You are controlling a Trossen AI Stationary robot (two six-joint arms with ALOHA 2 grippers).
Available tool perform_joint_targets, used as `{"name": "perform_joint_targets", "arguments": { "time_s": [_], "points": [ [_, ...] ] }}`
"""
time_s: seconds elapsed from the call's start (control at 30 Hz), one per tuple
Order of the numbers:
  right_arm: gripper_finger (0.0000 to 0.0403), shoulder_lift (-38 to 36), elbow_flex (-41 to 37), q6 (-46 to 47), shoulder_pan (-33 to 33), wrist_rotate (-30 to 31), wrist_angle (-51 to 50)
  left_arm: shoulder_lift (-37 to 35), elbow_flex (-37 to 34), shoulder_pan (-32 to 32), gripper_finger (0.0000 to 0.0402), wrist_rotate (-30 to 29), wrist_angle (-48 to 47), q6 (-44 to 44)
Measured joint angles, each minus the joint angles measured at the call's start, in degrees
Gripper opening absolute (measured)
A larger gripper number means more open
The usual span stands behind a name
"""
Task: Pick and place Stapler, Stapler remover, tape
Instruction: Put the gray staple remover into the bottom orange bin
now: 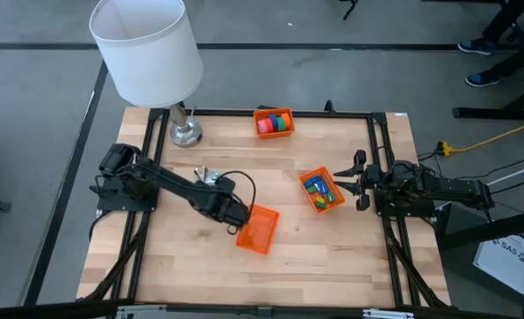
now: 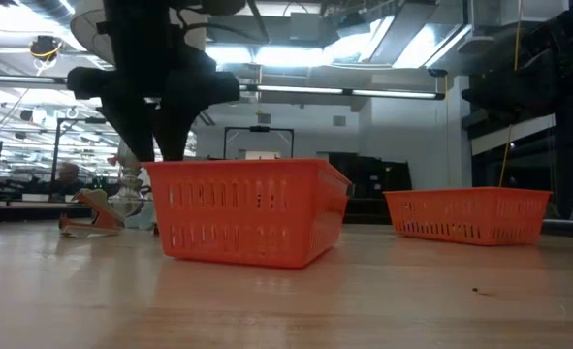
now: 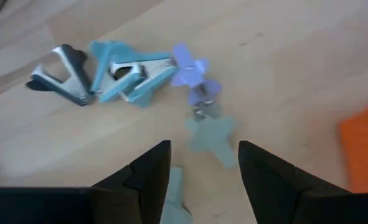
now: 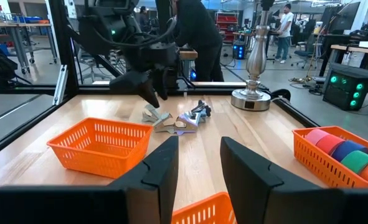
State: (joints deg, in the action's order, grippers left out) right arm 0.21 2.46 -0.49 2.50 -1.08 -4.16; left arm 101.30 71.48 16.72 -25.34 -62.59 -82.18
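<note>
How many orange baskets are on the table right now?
3. One orange basket holding tape rolls sits at the far edge by the lamp, one is near the right arm, and one is beside the left end effector.

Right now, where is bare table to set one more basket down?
Free: the front strip below the empty basket, and the middle between it and the tape basket. Crowded: around the staple removers at the left gripper.

Bright overhead lighting; left wrist view blurred, low view backlit.
</note>
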Motion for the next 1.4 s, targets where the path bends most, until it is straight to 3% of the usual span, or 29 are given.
{"name": "perform_joint_targets", "arguments": {
  "time_s": [0.53,1.13,1.4],
  "points": [
    [0.0124,0.01,0.00,0.00,0.00,-0.02,0.00,0.00,0.00,0.98,0.0185,9.30,-5.45,-0.60],
    [0.0124,0.02,0.00,0.00,0.02,-0.02,0.00,0.33,0.02,3.44,0.0185,10.10,-3.25,-1.10],
    [0.0124,0.01,0.00,0.00,0.00,-0.02,0.00,3.68,0.02,3.44,0.0185,15.19,-3.15,-1.10]
  ]
}}
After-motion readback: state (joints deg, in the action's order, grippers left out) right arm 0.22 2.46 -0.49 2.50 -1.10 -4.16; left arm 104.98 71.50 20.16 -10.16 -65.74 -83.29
